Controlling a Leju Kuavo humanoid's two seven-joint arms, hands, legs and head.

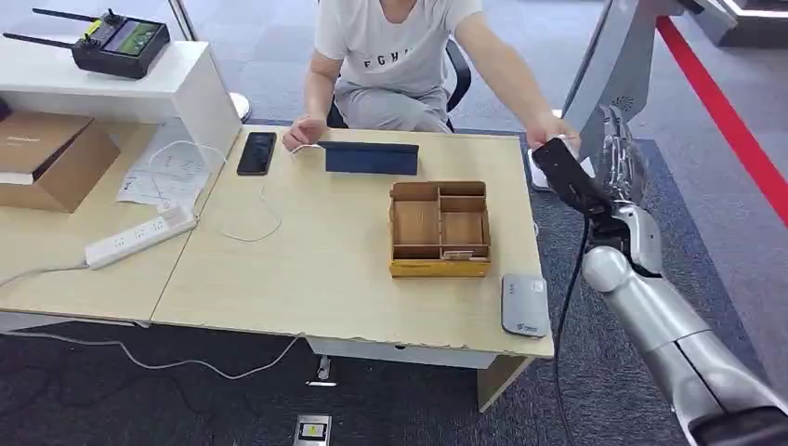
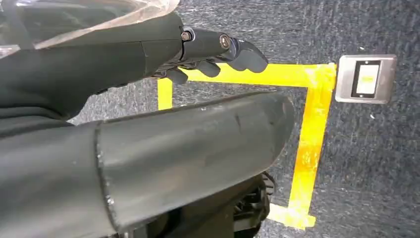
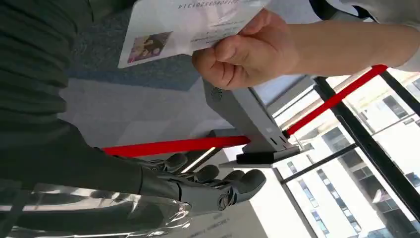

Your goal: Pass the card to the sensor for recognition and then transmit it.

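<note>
A person's hand (image 3: pixel 247 52) pinches the white ID card (image 3: pixel 188 25), photo side showing, close in front of my right hand (image 3: pixel 213 186). My right hand's fingers are spread and hold nothing; the card is apart from them. From the head, my right hand (image 1: pixel 621 163) is raised past the table's far right corner, beside the seated person's outstretched hand (image 1: pixel 555 130). The grey card sensor (image 1: pixel 525 304) lies flat on the table's front right corner. My left hand (image 2: pixel 218 49) hangs over the carpet, fingers loosely extended, holding nothing.
A wooden compartment box (image 1: pixel 439 229) stands mid-table, with a dark tablet (image 1: pixel 370 158) and a phone (image 1: pixel 256 153) behind it. A power strip (image 1: pixel 139 238) and a cardboard box (image 1: pixel 46 158) lie at the left. A grey kiosk stand (image 1: pixel 613 65) rises behind my right hand.
</note>
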